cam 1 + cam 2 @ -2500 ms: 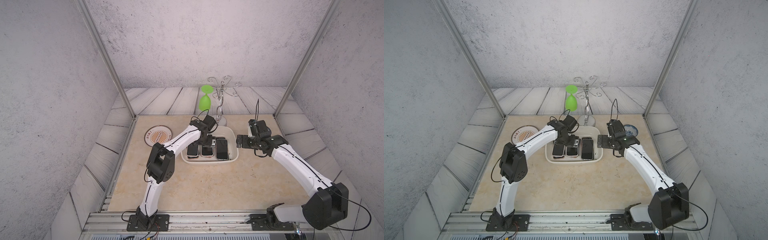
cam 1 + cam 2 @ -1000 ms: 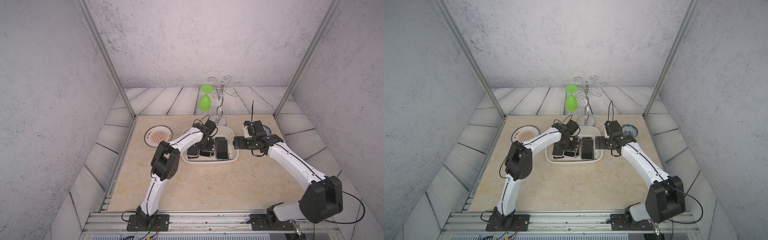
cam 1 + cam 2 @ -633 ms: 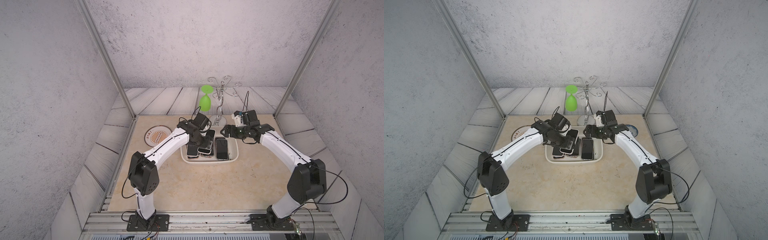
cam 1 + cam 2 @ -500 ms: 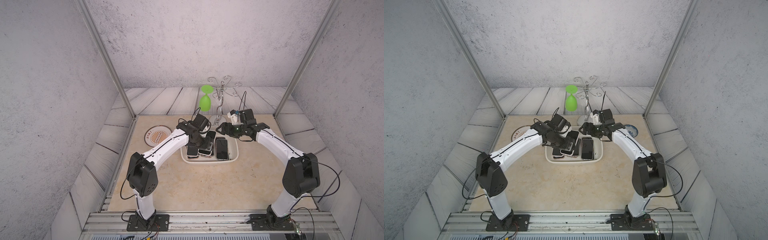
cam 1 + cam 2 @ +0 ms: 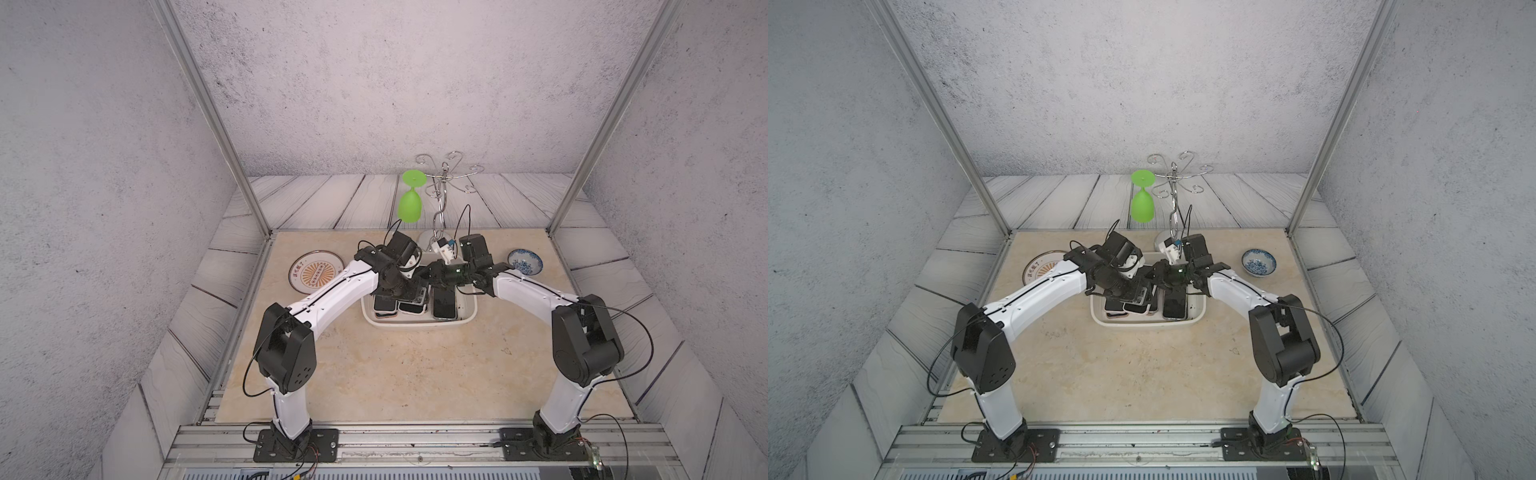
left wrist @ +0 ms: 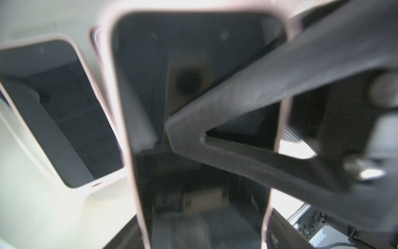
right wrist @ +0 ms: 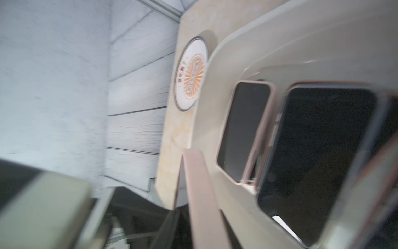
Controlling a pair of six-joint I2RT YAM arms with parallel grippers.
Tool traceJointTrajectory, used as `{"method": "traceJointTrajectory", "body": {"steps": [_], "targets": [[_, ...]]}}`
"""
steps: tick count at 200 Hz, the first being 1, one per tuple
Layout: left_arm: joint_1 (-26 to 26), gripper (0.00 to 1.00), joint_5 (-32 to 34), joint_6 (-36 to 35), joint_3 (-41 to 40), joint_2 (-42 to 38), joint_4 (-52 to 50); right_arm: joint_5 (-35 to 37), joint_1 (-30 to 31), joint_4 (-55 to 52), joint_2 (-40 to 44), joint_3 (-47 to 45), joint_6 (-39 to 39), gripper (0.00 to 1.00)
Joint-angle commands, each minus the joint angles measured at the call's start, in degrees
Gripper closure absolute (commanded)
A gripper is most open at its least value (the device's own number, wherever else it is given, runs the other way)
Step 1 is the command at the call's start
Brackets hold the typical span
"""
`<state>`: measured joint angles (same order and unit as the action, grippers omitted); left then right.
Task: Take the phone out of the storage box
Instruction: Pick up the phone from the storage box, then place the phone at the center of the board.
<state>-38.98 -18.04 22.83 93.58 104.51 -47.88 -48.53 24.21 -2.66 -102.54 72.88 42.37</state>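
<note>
The white storage box [image 5: 466, 319] [image 5: 1198, 316] sits mid-table with dark phones lying in it [image 5: 444, 303] [image 7: 243, 129]. Over its far part, a pink-edged phone [image 6: 193, 64] [image 5: 1140, 296] is lifted at a tilt. My left gripper [image 5: 409, 286] [image 6: 202, 237] is shut across that phone's width. My right gripper [image 5: 432, 276] [image 7: 193, 226] meets it from the right and is closing on the phone's thin pink edge [image 7: 200, 194]. One of the right gripper's fingers [image 6: 269, 71] lies across the screen in the left wrist view.
An orange-patterned plate [image 5: 316, 272] [image 7: 190, 73] lies left of the box. A blue-and-white bowl [image 5: 525, 262] is to its right. Behind the box, a metal rack [image 5: 444, 195] carries a hanging green glass [image 5: 410, 203]. Both arms arch over the front of the table.
My left gripper lifted the phone up out of the box. My right arm swung in from the box's right side, and its jaws are closing on the phone.
</note>
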Motion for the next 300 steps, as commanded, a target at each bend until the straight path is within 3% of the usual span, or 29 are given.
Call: {"method": "traceJointTrajectory", "body": {"steps": [1,7,24,47,61,80,99,126,154,178,300], "targets": [[0.5,0.63,-0.5,-0.4,0.8,-1.8,3.2,-3.7,0.3,1.8,1.9,-0.8,1.4,0.96],[0.9,0.56,-0.7,-0.2,0.8,-2.1,3.2,-4.0,0.3,-0.5,3.0,-0.5,-0.1,0.99],[2.8,0.2,-2.8,0.3,0.2,-4.1,3.5,-2.6,-0.3,-12.3,7.2,0.8,-7.6,1.0],[7.6,0.0,-7.1,1.4,-2.5,-9.4,5.0,2.7,-0.8,-29.8,13.6,1.5,-18.0,1.0],[11.1,0.02,-9.3,2.0,-5.2,-13.2,6.8,7.4,-1.1,-36.5,17.2,-0.3,-20.8,1.0],[13.8,0.02,-8.1,1.4,-8.9,-18.2,8.1,6.0,-1.1,-39.1,21.6,-5.4,-21.6,1.0],[15.0,0.02,-5.3,-0.5,-9.6,-20.0,5.3,2.5,0.0,-33.4,25.8,-14.3,-16.1,1.0],[15.3,0.02,-3.9,-1.1,-12.2,-20.9,5.3,2.5,6.4,-17.5,29.0,-25.3,-3.7,1.0],[15.3,0.02,-4.3,0.0,-14.9,-20.6,7.1,5.9,13.1,-6.2,24.0,-29.3,3.7,1.0],[15.3,0.02,-3.8,0.3,-16.4,-20.7,8.1,7.4,16.0,-0.6,18.8,-29.7,5.7,1.0],[15.3,0.02,-1.6,-0.7,-19.9,-20.2,9.2,10.6,16.6,3.3,6.7,-33.1,4.3,1.0]]}}
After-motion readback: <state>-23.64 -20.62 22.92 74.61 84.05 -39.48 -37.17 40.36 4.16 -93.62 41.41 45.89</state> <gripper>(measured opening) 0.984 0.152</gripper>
